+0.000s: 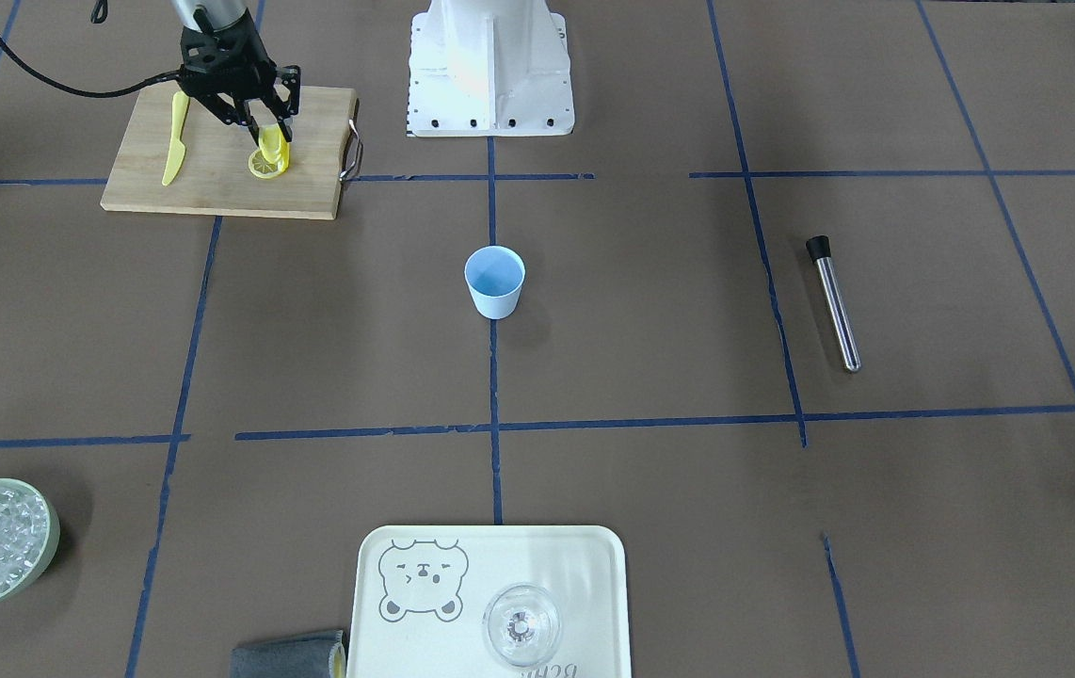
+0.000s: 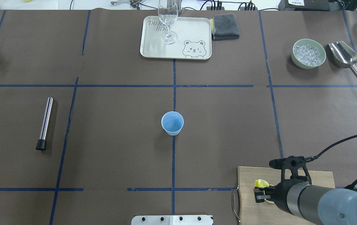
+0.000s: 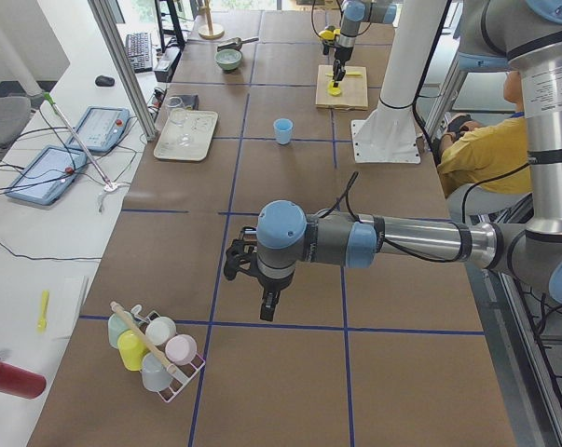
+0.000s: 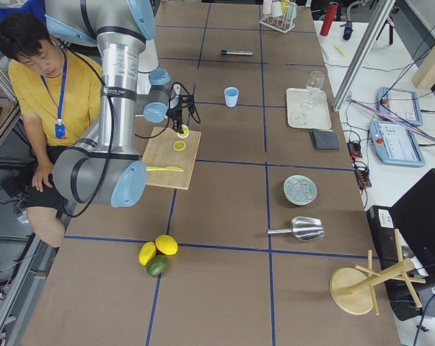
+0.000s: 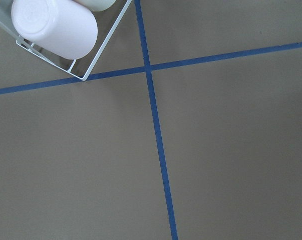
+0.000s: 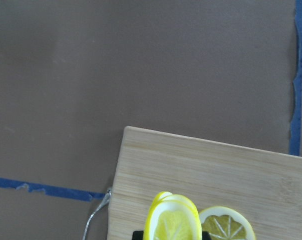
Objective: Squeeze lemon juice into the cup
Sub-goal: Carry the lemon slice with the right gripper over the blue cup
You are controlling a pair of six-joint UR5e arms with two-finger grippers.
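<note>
Jaws of the right gripper [image 1: 271, 139] are closed on the lemon [image 6: 173, 224]. They pinch it across its sides, so the pale cut face stands on edge rather than lying flat. That hold suits the job, since pressure across the rind should drive juice out through the cut face once it is turned downward. The piece sits over the wooden cutting board [image 1: 217, 193] and appears to be just clear of it. A second lemon piece [image 1: 264, 168] lies cut face up on the board right beside it. A yellow toy knife [image 1: 175, 141] rests on the same board, apart from both.

The cup [image 1: 494, 281] stands upright and alone at the table's centre, well apart from the board, its mouth open to receive. Judged from this, pickup is done and the carry to the cup is not yet made. No juice is visible inside it.

The left gripper [image 3: 270, 303] hangs over bare table near a wire rack of cups [image 3: 155, 349], well away from the work. Whether its jaws are parted or together cannot be told.
</note>
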